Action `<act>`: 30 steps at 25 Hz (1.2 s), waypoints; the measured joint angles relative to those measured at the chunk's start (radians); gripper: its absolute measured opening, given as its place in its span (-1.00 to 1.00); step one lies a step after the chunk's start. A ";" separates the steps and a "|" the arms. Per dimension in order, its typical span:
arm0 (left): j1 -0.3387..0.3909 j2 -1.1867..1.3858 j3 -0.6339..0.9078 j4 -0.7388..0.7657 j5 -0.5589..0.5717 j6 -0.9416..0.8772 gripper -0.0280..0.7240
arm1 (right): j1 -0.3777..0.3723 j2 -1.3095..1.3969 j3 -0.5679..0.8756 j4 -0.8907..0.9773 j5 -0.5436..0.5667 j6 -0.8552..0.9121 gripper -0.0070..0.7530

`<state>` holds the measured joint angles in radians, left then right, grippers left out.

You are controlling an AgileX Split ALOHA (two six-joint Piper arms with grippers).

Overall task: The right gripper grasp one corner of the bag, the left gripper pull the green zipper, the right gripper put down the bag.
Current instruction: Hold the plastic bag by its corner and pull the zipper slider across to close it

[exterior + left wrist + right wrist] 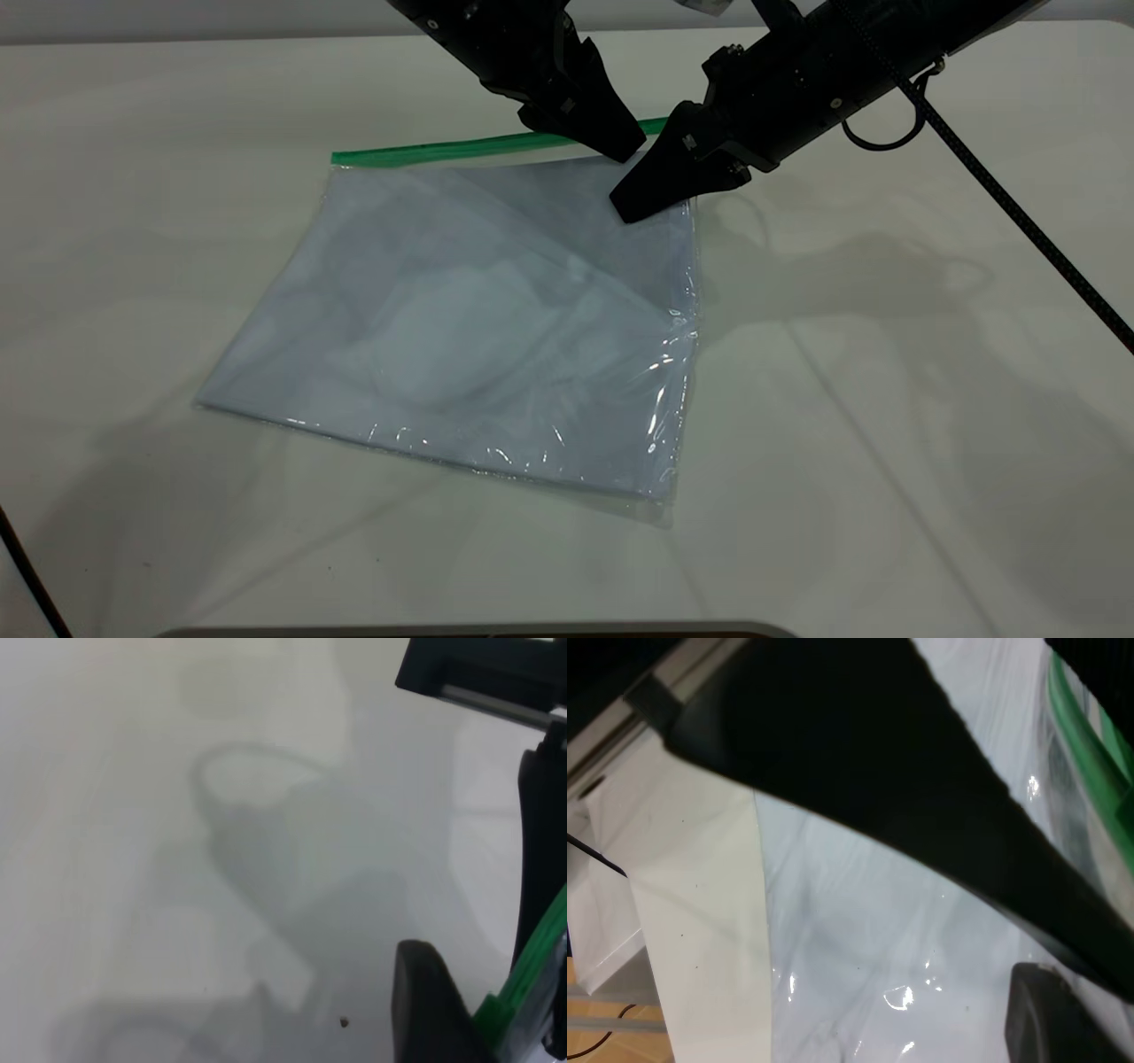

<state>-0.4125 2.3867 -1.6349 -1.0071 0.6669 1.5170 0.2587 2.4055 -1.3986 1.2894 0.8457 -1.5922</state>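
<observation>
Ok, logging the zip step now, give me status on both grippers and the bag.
Right gripper on the bag at its far right corner. Left gripper at the green zipper. Bag flat on table. Nothing in the way.

No readable text, labels or numbers anywhere.

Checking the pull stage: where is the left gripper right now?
In the exterior view, the left gripper sits at the green zipper's right end, on the bag's far edge, beside the right gripper.
</observation>
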 joint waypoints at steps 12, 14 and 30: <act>0.000 0.000 0.000 -0.010 -0.007 0.001 -0.32 | 0.000 0.000 0.000 0.000 -0.006 0.000 -0.89; 0.000 0.000 0.000 -0.010 -0.009 0.001 -0.37 | 0.000 0.000 0.000 0.000 -0.007 0.000 -0.89; -0.006 0.000 0.000 -0.004 -0.051 0.001 -0.53 | 0.000 0.000 0.000 0.002 -0.019 0.000 -0.89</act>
<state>-0.4181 2.3867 -1.6349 -1.0115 0.6159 1.5177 0.2587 2.4055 -1.3986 1.2915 0.8272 -1.5922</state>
